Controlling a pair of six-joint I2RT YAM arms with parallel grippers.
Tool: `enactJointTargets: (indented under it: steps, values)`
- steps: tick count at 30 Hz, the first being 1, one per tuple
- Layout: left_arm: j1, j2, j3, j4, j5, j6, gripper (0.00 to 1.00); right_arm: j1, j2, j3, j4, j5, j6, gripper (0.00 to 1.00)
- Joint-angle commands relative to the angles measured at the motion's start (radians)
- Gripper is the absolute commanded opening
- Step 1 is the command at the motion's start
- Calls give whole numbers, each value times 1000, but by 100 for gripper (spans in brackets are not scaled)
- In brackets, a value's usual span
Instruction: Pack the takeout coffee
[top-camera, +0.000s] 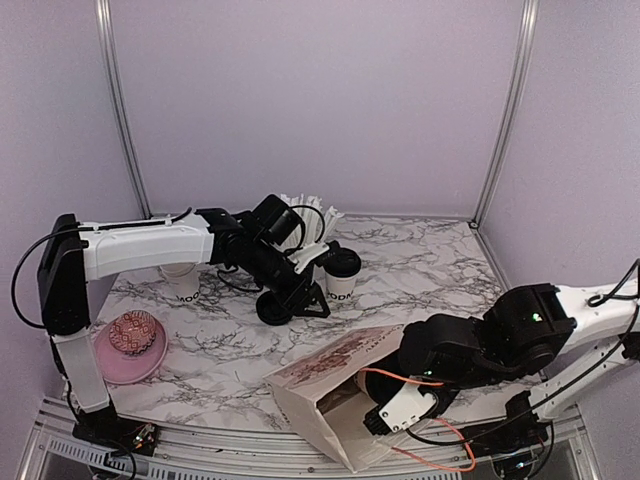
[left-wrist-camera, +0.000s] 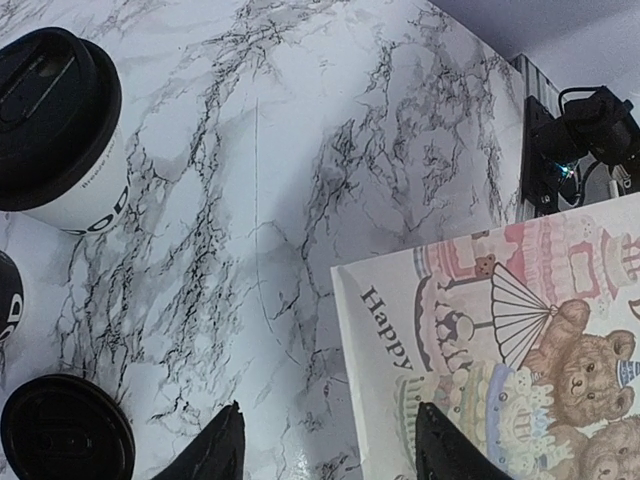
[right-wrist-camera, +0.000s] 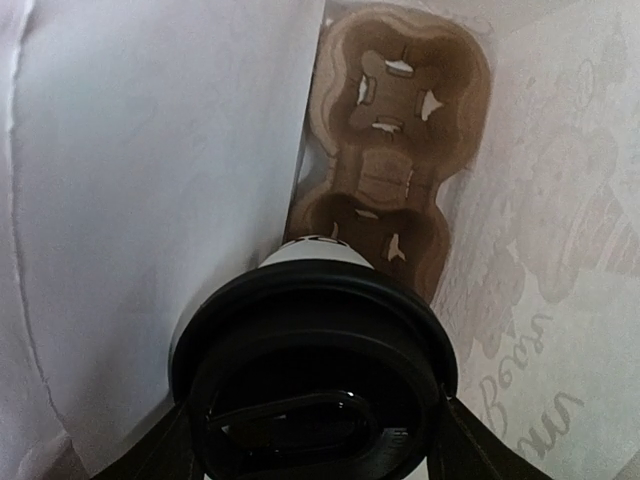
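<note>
One takeout coffee (right-wrist-camera: 312, 390), a white cup under a black lid, is inside the paper bag (top-camera: 330, 385), and my right gripper (right-wrist-camera: 315, 455) is shut on it just below the lid. Beyond it in the bag lies a brown cardboard cup carrier (right-wrist-camera: 395, 150). In the top view the right gripper (top-camera: 375, 412) reaches into the bag's mouth. A second takeout coffee (top-camera: 341, 272) (left-wrist-camera: 60, 130) stands on the marble table. My left gripper (top-camera: 312, 300) (left-wrist-camera: 330, 450) hovers open beside it, nothing between its fingers. A round black lid (left-wrist-camera: 65, 430) (top-camera: 272, 305) sits by the left finger.
The bag (left-wrist-camera: 500, 340), printed with "Happy" and bears, lies on its side with its mouth toward the right arm. A lidless white cup (top-camera: 180, 283) stands under the left arm. A pink bowl (top-camera: 130, 348) sits at the left. White straws (top-camera: 318, 218) stand behind the left gripper.
</note>
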Motion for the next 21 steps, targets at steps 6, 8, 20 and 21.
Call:
enactJointTargets:
  steps: [6,8,20,21]
  values:
    - [-15,82,7,25,70,-14,59,7,-24,1,108,141,-16,33]
    - [-15,96,9,26,79,-13,59,7,-23,-8,138,151,-19,33]
    - [-18,136,-9,24,122,-17,58,3,-40,-99,252,179,-54,35]
    - [-18,142,-9,25,124,-16,58,2,-43,-104,259,181,-51,35]
